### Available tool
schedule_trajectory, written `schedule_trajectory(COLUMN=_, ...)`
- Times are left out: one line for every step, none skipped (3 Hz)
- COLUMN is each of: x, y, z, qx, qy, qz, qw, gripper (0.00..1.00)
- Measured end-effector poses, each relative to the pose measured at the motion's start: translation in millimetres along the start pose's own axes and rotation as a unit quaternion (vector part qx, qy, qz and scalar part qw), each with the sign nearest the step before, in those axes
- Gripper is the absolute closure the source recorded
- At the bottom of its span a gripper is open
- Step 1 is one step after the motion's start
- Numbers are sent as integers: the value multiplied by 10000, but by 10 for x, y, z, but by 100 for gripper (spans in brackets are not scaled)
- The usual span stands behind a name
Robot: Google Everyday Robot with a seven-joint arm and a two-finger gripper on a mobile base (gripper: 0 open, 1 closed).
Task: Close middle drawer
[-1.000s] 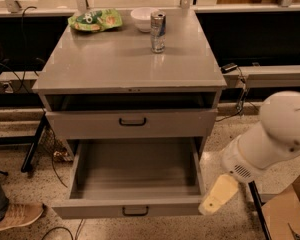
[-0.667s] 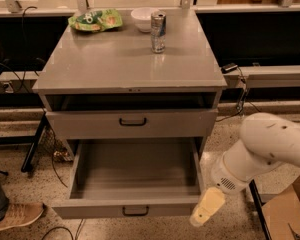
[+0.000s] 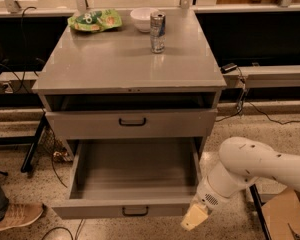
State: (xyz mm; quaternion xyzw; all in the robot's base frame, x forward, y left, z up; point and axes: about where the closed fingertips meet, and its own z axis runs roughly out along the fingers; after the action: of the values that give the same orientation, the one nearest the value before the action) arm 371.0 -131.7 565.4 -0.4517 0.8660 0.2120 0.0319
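Light: warm, fairly bright, falling from overhead.
Glare: soft sheen on the cabinet top (image 3: 115, 64) near the can (image 3: 157, 31), at 12 o'clock.
Shadows: dark recess under the top; the middle drawer (image 3: 135, 176) dims toward its back.
Gripper (image 3: 195, 217): at 5 o'clock beside the drawer's right front corner, pale and evenly lit.

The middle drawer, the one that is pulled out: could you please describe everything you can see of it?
The middle drawer is a wide grey box tray, metal by its look, pulled far out of the cabinet below the taller-fronted drawer. Its low front panel carries a small black bar handle. Inside, only bare grey floor shows. The gripper sits at its front right corner; contact cannot be told.
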Motion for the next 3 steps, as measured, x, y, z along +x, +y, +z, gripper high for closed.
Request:
schedule_trajectory(x=1, y=4, z=1, qx=-4, qy=0, qz=-3, qw=10000, gripper=66)
schedule_trajectory(x=13, y=-1, z=45, qx=31, qy=44, qz=27, qw=10000, gripper=88)
schedule_trajectory(x=236, y=-189, z=388, qx=106, qy=98, qz=395, qw=9991, gripper=100)
